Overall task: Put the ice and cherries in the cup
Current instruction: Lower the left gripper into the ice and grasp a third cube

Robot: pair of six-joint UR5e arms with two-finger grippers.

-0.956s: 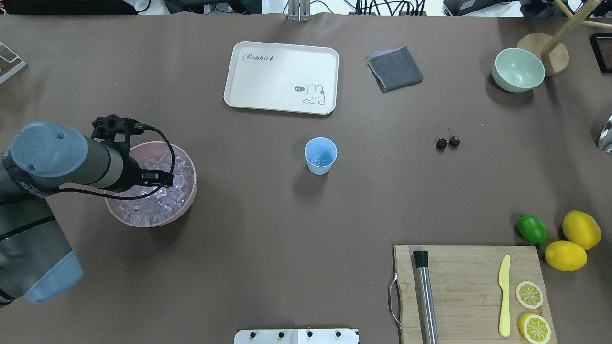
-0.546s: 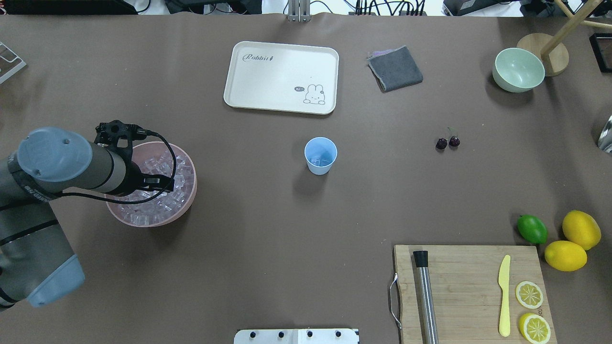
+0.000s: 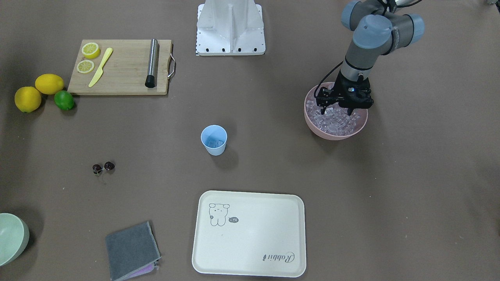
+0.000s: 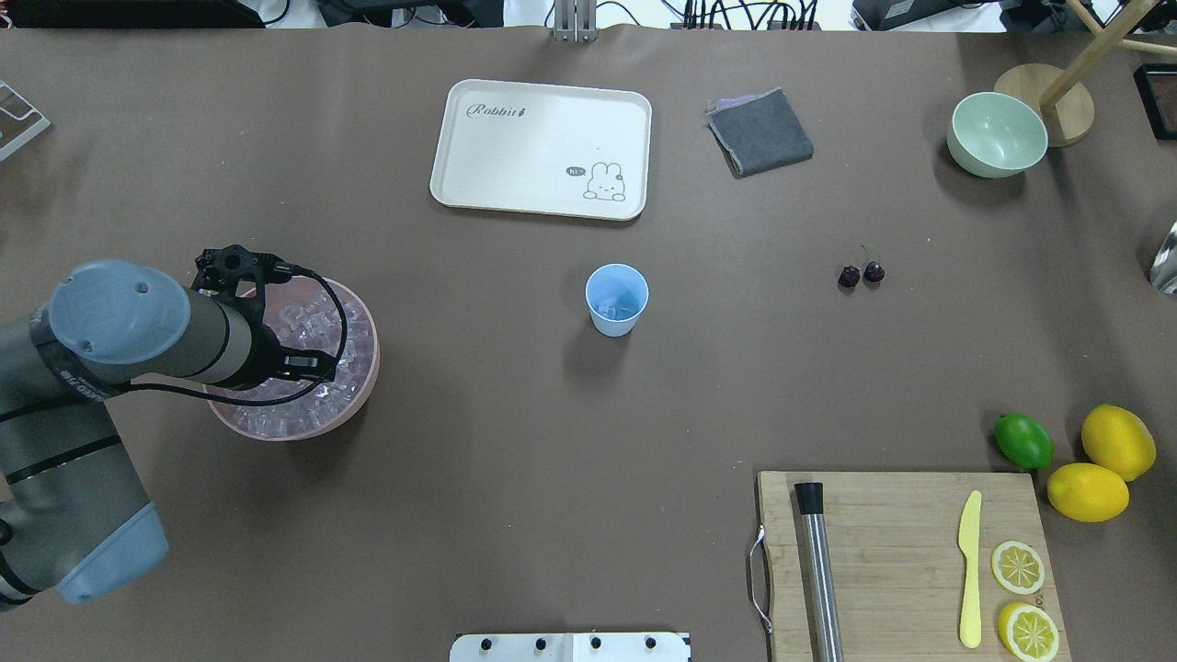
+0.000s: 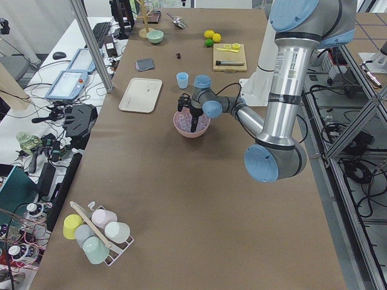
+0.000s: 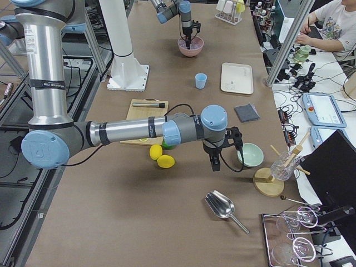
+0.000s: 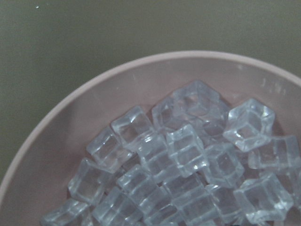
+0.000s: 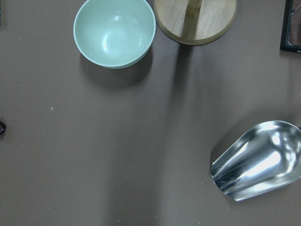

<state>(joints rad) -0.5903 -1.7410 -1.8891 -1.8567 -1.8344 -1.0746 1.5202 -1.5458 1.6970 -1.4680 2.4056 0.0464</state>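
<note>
The cup [image 4: 616, 299], a smooth, tapered tumbler of light blue plastic, stands upright on the matte brown tabletop [image 4: 515, 414], with a few glassy pieces showing at its bottom. Well apart from the cup, on the robot's left side, a round pink bowl [image 4: 308, 430] holds the heaped ice [image 7: 188, 155]. These are clear cubes with rounded edges and cloudy cores, and only the left wrist view shows them one by one. The left pincer [image 3: 336, 112] stands over that heap. The overhead view hides it under the wrist, but the front-facing view shows its two black fingers [image 3: 322, 110] spread apart, tips down among the cubes. The cherries [image 4: 861, 274], two dark glossy balls on thin stems, lie on the cup's other side, well apart from it. The right pincer [image 6: 216, 161] shows only in the right side view, farther from the cup than the cherries, and it is open.
</note>
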